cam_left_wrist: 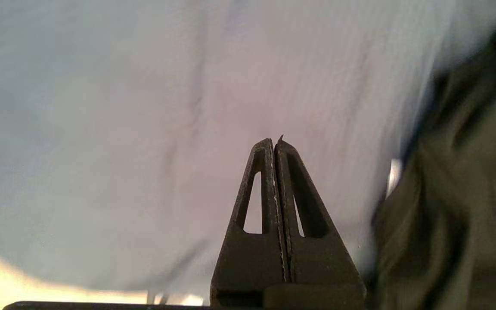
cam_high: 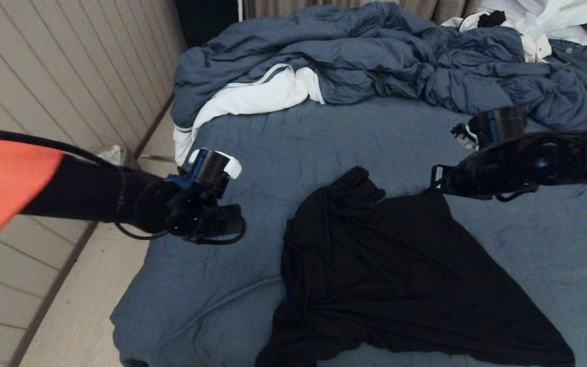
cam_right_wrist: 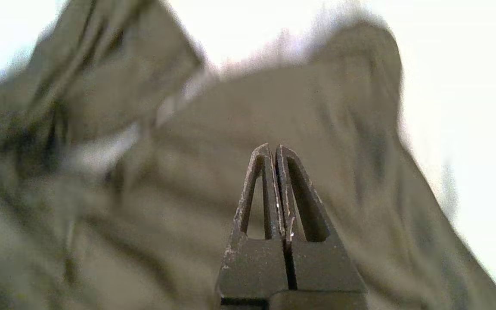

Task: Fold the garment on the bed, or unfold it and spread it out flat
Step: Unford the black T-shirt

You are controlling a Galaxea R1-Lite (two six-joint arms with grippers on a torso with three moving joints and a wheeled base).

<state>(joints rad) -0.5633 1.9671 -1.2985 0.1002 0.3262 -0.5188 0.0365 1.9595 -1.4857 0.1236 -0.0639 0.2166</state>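
Observation:
The black garment lies rumpled on the slate-blue bed, roughly triangular, with a bunched part toward the far left; its print is hidden. My left gripper hovers over bare sheet just left of the garment, shut with nothing in it. In the left wrist view its shut gripper shows against the sheet, with the garment to one side. My right gripper is at the garment's far right peak. The right wrist view shows that gripper shut and empty above the garment.
A puffy blue-grey duvet is heaped across the far side of the bed, with a white cloth at its left end and white clothes at the far right. The bed's left edge drops to pale floor beside a panelled wall.

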